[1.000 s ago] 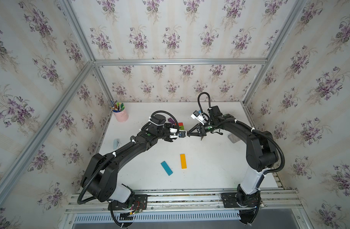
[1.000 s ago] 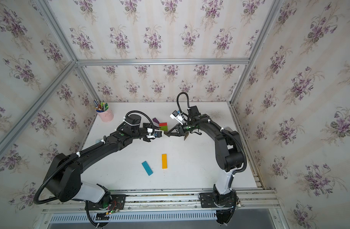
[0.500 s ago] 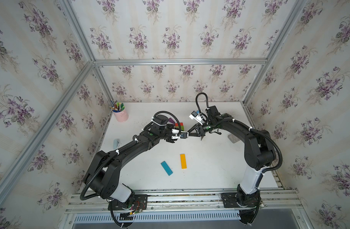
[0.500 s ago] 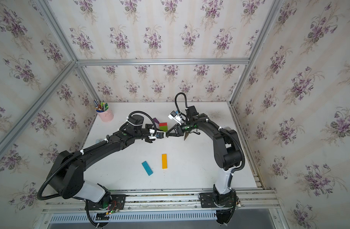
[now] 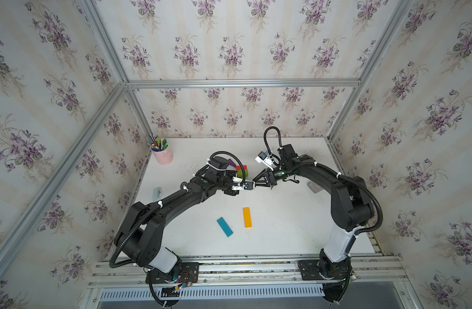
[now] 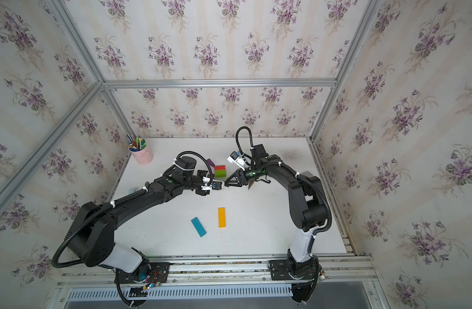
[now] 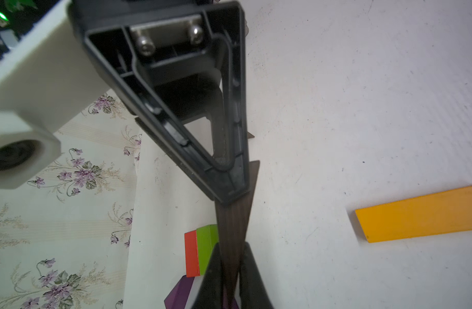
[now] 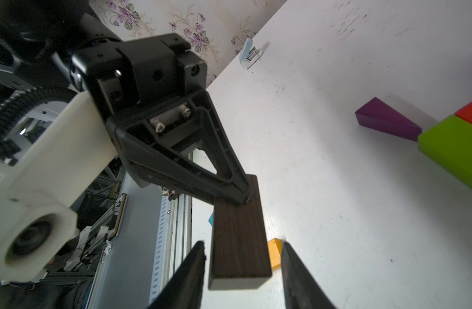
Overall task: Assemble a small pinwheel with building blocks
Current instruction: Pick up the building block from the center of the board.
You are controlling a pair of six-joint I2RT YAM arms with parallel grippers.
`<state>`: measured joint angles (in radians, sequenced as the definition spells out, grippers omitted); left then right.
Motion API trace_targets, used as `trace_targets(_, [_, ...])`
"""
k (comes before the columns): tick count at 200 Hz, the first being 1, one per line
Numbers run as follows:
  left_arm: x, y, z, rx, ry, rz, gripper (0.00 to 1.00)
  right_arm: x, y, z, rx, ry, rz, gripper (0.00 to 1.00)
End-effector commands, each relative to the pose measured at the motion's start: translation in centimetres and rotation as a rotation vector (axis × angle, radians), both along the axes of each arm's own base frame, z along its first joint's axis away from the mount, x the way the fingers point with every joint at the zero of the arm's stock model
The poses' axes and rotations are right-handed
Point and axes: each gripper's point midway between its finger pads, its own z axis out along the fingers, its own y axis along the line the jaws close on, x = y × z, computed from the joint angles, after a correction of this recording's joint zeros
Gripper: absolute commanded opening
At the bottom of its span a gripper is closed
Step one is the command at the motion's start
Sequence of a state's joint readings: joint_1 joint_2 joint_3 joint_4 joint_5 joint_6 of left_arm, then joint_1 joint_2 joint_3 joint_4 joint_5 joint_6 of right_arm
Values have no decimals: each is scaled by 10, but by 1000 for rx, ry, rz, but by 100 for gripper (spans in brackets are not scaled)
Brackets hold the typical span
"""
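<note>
Hanging in the air between the two arms, the brown wedge (image 8: pixel 237 235) sits on the near side of the red block (image 6: pixel 220 167) and green block (image 6: pixel 220 174), which lie touching on the table (image 5: pixel 283 219) with a purple wedge (image 6: pixel 210 162) just beside them. The left gripper (image 7: pixel 231 267) is clamped tight on one end. The right gripper (image 8: pixel 243 244) stands with jaws parted, a gap either side of the thick end, carrying nothing. The orange bar (image 5: pixel 247 217) and blue bar (image 5: pixel 224 227) lie nearer the robot. The risk is the sloped faces: pinched at what looks like the thin end, the wedge could squirt out or swivel, and a right finger brushing it while backing off could knock it to the table.
</note>
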<state>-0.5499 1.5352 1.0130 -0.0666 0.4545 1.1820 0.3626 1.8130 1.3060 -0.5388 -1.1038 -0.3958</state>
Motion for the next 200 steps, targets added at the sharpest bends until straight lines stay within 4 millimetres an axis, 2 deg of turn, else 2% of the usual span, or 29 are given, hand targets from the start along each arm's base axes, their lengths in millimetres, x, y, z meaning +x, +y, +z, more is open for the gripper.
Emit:
trace_targets(1, [-8, 2, -9, 14, 60, -9, 2, 17, -7, 2, -51, -136, -73, 65])
trace_targets(18, [-15, 4, -18, 19, 117, -4, 2, 23, -15, 6, -96, -229, -129, 75])
trace_targets(46, [-28, 1, -21, 2, 237, -10, 2, 40, -31, 9, -213, -415, -237, 74])
trace_targets(69, [-27, -1, -18, -36, 327, 45, 2, 40, -38, 22, -243, -587, -288, 72])
trace_targets(96, [-22, -5, -12, -89, 407, 117, 2, 31, -37, 39, -209, -665, -306, 62])
trace_targets(128, [-18, -7, -7, -127, 440, 163, 2, 8, -29, 51, -132, -744, -253, 60])
trace_targets(158, [-14, -6, -4, -132, 426, 183, 2, -14, -16, 49, -79, -719, -158, 53])
trace_targets(200, [-16, -9, 2, -152, 417, 161, 3, -25, -5, 35, -93, -678, -89, 51])
